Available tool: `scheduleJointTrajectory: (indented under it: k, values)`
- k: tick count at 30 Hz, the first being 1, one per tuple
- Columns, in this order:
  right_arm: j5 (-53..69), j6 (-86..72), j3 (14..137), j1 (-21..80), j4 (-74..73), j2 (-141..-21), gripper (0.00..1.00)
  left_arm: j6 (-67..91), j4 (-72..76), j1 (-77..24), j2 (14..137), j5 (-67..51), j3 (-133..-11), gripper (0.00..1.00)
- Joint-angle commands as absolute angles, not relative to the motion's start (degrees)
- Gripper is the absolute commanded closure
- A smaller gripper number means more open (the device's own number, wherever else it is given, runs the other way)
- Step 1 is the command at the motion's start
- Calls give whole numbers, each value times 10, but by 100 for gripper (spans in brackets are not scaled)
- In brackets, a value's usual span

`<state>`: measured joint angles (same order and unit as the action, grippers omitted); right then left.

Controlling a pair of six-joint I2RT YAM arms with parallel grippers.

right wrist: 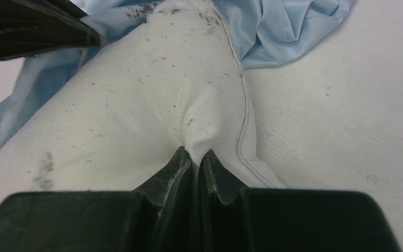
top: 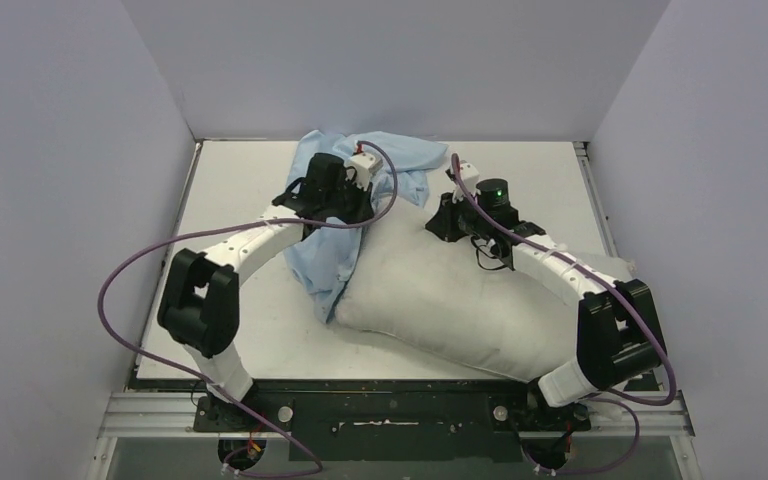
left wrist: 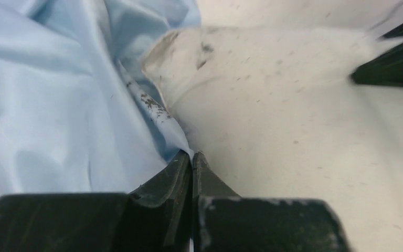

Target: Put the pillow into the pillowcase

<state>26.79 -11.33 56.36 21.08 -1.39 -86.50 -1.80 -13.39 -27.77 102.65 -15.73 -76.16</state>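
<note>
- On the table (top: 250, 180), the off-white pillow (top: 460, 300) lies centre-right, its far end against the crumpled blue pillowcase (top: 325, 260).
- Your left fingers (left wrist: 192, 157) are pinched closed on the pillowcase's edge; your right fingers (right wrist: 195, 155) are clamped on a pucker of pillow fabric.
- Expect soft, bulky stuffing and limp cloth that probably slips: hold the case by its edge and the pillow near its seam.

The white table (top: 235, 195) carries the off-white pillow (top: 460, 300) and the crumpled blue pillowcase (top: 322, 265) touching its far end.
</note>
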Motion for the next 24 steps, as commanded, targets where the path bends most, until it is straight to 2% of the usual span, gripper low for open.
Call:
scheduleJointTrajectory:
  k: [1,15,20,24]
  values:
    - [323,-88,533,220,-6,-836,100,45,-9,-279,930,-206,-763,100]
    - [435,-46,533,255,-4,-844,100,74,33,-283,917,-219,-750,100]
    - [357,-82,552,255,28,-861,100,80,10,-288,908,-238,-752,100]
    - [230,-142,558,251,66,-858,100,71,-32,-301,882,-240,-732,100]
